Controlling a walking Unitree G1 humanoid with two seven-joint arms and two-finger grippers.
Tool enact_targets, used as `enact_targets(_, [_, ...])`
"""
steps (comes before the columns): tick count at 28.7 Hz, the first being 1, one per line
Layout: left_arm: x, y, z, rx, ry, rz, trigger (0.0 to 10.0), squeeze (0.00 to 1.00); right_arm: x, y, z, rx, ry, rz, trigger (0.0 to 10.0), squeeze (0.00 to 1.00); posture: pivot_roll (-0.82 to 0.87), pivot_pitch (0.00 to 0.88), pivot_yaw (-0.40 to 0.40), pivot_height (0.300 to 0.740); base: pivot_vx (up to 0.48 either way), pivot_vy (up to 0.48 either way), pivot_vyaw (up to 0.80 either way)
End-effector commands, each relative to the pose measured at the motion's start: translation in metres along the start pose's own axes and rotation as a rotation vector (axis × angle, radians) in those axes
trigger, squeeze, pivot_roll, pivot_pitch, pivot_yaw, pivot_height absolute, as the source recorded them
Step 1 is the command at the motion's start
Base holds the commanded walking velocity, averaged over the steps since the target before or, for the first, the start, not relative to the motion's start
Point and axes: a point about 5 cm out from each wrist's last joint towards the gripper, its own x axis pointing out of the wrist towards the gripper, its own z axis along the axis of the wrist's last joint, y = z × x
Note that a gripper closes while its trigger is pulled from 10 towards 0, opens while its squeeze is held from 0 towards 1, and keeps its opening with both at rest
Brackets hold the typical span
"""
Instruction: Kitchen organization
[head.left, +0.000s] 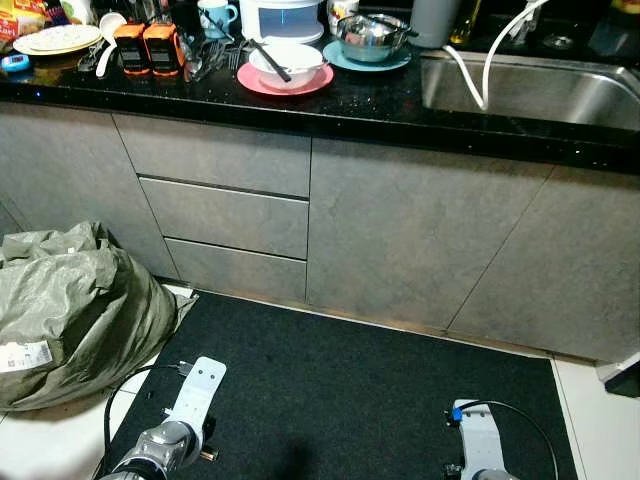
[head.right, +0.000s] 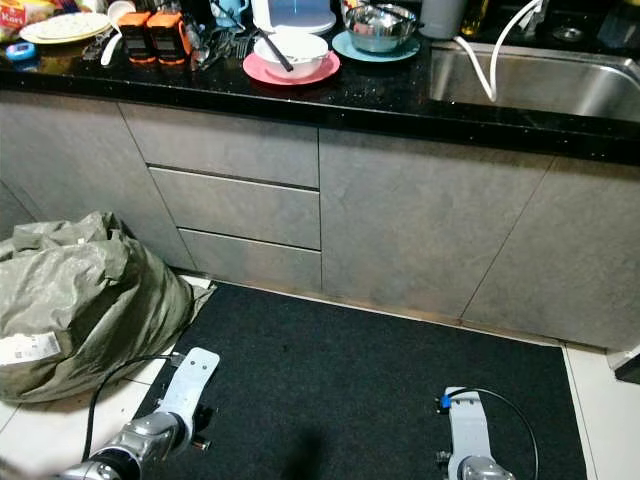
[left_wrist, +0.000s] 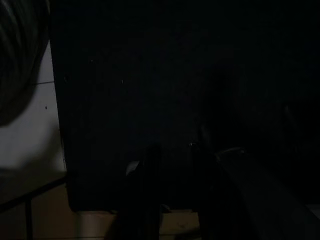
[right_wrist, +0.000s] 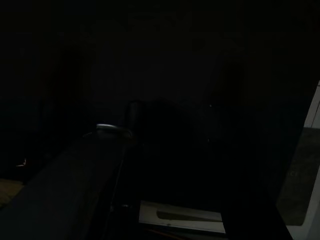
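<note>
Spread along the black countertop (head.left: 380, 105) from its left end to the middle are a white bowl (head.left: 290, 62) on a pink plate (head.left: 285, 84), a steel bowl (head.left: 370, 36) on a teal plate (head.left: 366, 62), two orange containers (head.left: 146, 47) and a cream plate (head.left: 56, 40); the steel sink (head.left: 540, 92) fills its right end. Grey drawers (head.left: 225, 215) sit beneath. A green sack (head.left: 75, 310) slumps at the dark mat's (head.left: 350, 390) left edge. Both arms hang idle over the mat, left arm (head.left: 185, 420) and right arm (head.left: 478, 445); whether their jaws are spread, I cannot tell.
</note>
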Motion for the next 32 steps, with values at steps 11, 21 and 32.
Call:
enact_targets(11, [-0.0017,-0.0017,-0.0165,0.053,0.066,-0.021,10.0,0.00,-0.0005,0.0049,-0.0101,-0.019,0.020,0.031,10.0,0.00,0.02,0.000,0.029,0.740,0.000,0.000,0.00])
enact_targets(21, [-0.0015,-0.0019,-0.0165,0.031,0.064,-0.008,10.0,0.00,-0.0003,0.0053,-0.0089,0.002,0.006,0.017,10.0,0.00,0.02,0.000,0.032,0.740,0.000,0.000,0.00])
enact_targets(32, [-0.0003,-0.0054,-0.0133,0.032,0.057,-0.016,10.0,0.00,-0.0008,0.0006,-0.0063,-0.003,-0.005,0.011,10.0,0.00,0.01,0.000,0.026,0.740,0.000,0.000,0.00])
